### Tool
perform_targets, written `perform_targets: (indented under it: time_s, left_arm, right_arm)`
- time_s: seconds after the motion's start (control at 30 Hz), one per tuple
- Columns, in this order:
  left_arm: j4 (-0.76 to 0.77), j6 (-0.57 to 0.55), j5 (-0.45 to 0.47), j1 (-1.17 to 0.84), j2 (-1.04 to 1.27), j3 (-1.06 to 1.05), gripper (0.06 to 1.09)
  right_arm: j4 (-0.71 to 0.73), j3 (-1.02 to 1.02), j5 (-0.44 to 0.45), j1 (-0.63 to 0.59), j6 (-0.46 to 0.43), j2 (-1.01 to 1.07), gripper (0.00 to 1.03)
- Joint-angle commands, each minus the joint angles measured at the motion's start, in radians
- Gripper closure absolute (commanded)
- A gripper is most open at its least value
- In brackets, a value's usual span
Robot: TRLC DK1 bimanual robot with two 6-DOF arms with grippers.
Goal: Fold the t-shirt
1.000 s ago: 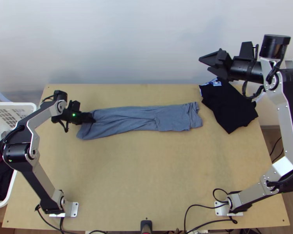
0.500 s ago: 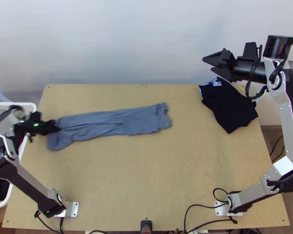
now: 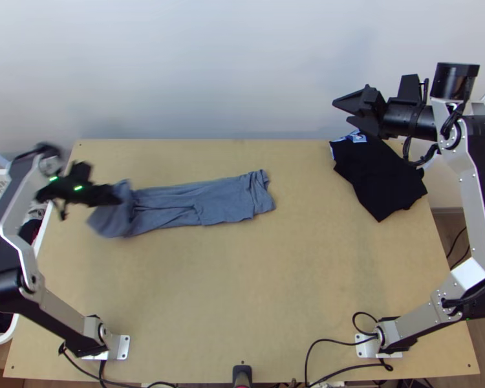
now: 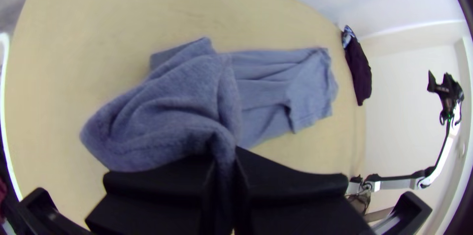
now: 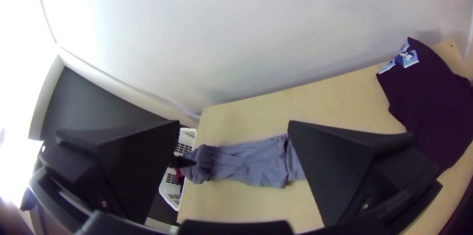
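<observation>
T-shirt (image 3: 226, 199) — plain grey-blue. Other garment (image 3: 381, 181) — black, blue-and-white print at edge. Table (image 3: 242, 284) light tan; wall (image 3: 210, 77) pale grey. Basket (image 3: 6, 337) white. Left gripper (image 3: 119, 199), right gripper (image 3: 341, 111) black.

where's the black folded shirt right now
In the top view, the black shirt lies at the table's far right corner, just below the right gripper and right of the blue-grey t-shirt.
</observation>
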Motion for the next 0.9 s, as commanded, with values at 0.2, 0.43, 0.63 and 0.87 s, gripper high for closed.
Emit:
perform_targets:
  time_s: [0.2, 0.43, 0.63, 0.87]
  left_arm:
    - [0.045, -0.264, 0.011, -0.344, 0.077, 0.177, 1.05]
    - [0.068, -0.376, -0.014, -0.453, 0.230, 0.361, 1.05]
    - [0.067, -0.418, -0.037, -0.514, 0.330, 0.467, 1.05]
    - [0.067, -0.479, -0.040, -0.576, 0.433, 0.606, 1.05]
  right_arm:
    - [-0.003, -0.052, -0.011, -0.026, -0.018, -0.027, 0.03]
    - [-0.003, -0.135, -0.010, -0.050, -0.035, -0.091, 0.03]
    - [-0.003, -0.201, -0.010, -0.078, -0.044, -0.145, 0.03]
    - [0.006, -0.291, -0.007, -0.080, -0.045, -0.212, 0.03]
